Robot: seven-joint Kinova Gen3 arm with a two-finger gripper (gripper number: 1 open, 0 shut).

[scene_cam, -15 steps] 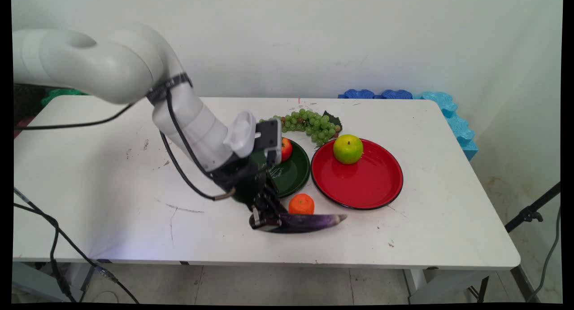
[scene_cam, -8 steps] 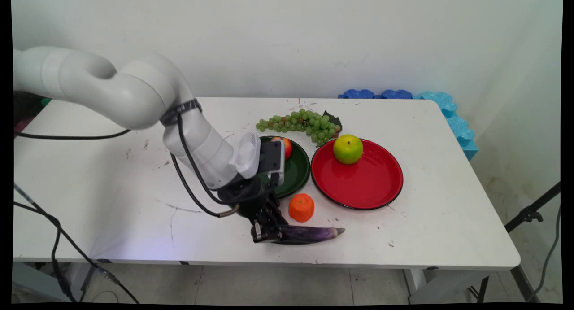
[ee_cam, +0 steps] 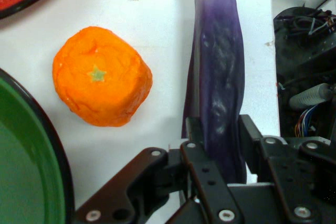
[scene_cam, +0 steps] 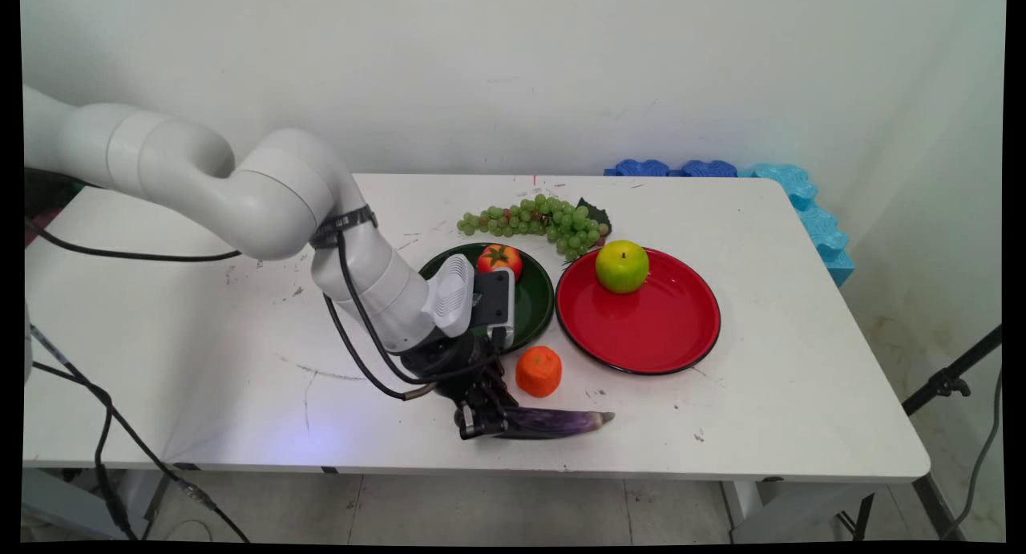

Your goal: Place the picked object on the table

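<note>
My black two-finger tool [ee_cam: 218, 145] is clamped on the long purple eggplant [scene_cam: 553, 420], low on the white tabletop [scene_cam: 200, 361] beside the orange tangerine [scene_cam: 538, 370], already lifted and lowered again.

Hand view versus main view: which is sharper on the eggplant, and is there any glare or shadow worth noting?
Hand view: eggplant and orange sharp, no motion blur, soft highlights along the eggplant's skin. Main view: eggplant small and partly hidden by the gripper; a glossy reflection shows on the red plate.
</note>
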